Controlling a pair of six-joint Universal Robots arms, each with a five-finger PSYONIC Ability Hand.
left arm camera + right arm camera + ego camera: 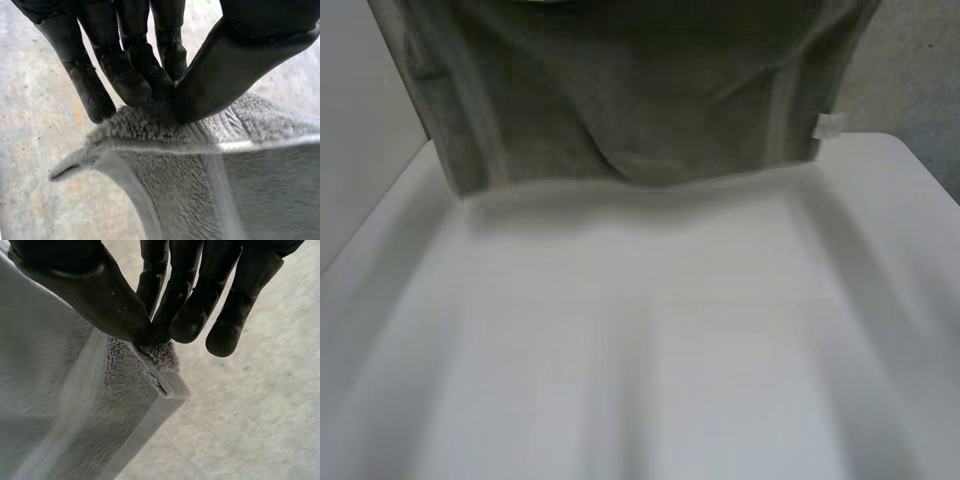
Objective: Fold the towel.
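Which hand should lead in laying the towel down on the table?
Neither clearly: the left hand and the right hand each pinch a corner of the hanging towel, so probably both together.

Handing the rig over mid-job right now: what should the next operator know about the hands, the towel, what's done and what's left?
Left hand: shut on one top corner of the towel, pinched between thumb and fingers.
Right hand: shut on the other top corner, same pinch.
Towel: hangs spread between the hands, lower edge over the far end of the white table; contact with it cannot be told.
Done: towel raised and spread.
Left: no fold shows yet; lay it down and fold it.
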